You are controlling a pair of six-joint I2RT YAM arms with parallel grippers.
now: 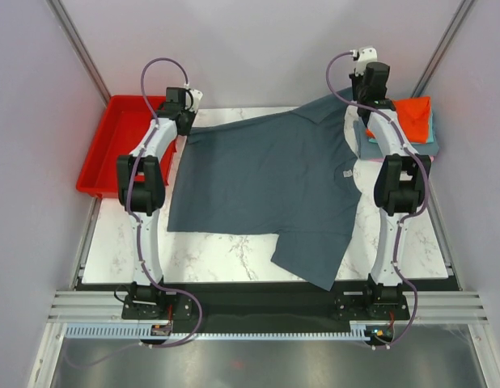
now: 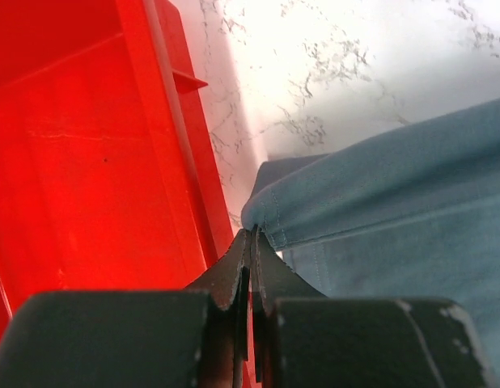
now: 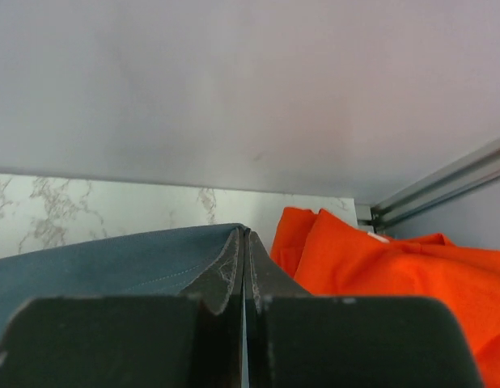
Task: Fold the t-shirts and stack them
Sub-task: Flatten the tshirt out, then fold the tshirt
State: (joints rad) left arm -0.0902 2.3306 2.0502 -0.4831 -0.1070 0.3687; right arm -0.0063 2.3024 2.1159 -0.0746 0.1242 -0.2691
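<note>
Slate blue-grey t-shirt [image 1: 266, 186] lies spread across the bench [image 1: 218, 250], one sleeve overhanging its near edge. I read my left hand [image 2: 252, 242] clamped on its far-left corner, just beside the red tray [image 2: 88, 162]. My right hand [image 3: 243, 242] is clamped on its far-right edge, near the folded orange-red t-shirt [image 3: 396, 267].

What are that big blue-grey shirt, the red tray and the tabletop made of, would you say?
The blue-grey shirt looks like soft matte cloth, perhaps cotton: it drapes, wrinkles, has a stitched hem. The red tray looks like glossy moulded plastic: sheen, stiff ribbed wall. The tabletop shows white, grey-veined marbling; stone or printed laminate, I cannot tell.
</note>
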